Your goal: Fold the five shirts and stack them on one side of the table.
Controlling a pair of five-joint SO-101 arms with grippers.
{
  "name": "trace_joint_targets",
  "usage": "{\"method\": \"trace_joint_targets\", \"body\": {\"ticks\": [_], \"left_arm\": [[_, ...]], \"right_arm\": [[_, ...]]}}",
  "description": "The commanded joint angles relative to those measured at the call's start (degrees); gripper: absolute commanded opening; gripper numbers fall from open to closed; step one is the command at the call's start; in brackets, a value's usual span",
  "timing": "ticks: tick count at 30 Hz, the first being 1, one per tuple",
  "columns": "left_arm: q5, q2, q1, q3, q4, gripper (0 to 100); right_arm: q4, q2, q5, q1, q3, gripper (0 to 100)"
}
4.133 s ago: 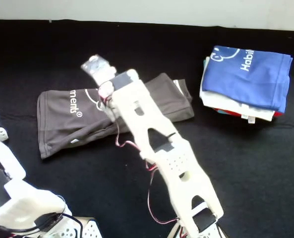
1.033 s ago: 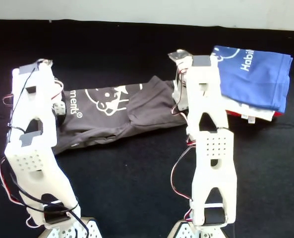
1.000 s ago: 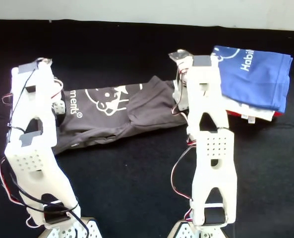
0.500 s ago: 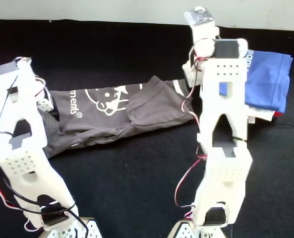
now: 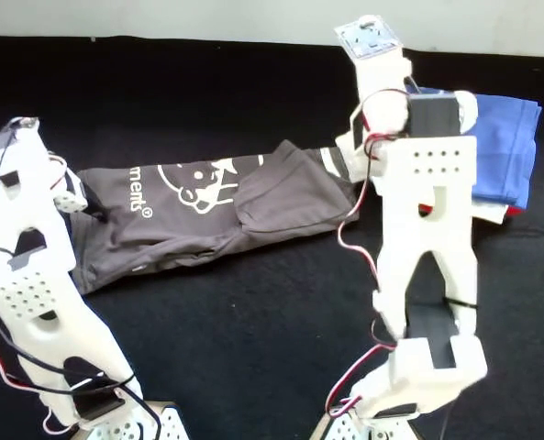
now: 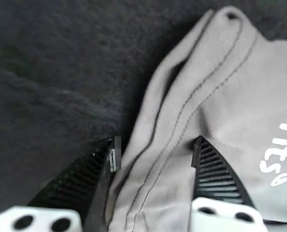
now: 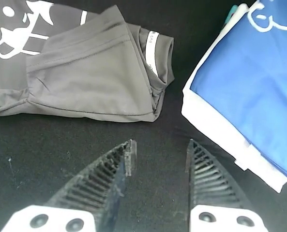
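The grey shirt [image 5: 207, 215] is laid partly folded across the middle of the black counter [image 5: 253, 357], with its printed end turned towards the left arm. The left hand [image 6: 157, 151] is seen spread at that end: the shirt's seamed edge lies between the two jaws, one jaw over bare counter and the other over the cloth. The right hand [image 7: 159, 145] is likewise spread, held above bare counter between the grey shirt's collar end and the stack [image 5: 492, 174], and nothing is gripped by it. The stack is placed at the counter's right side, with a blue shirt [image 5: 505, 151] on top and a white shirt [image 7: 206, 121] directly beneath.
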Motion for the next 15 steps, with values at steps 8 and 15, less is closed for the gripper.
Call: {"method": "trace_joint_targets", "body": {"ticks": [8,15], "left_arm": [[-0.44,2.86,-0.31,-7.25,3.6,0],[-5.71,2.86,-10.24,-12.09,3.6,1]], "right_arm": [[0.48,-6.11,-0.79,-0.57,0.13,17.3],[0.57,-13.85,-0.79,-2.77,1.27,17.3]]}}
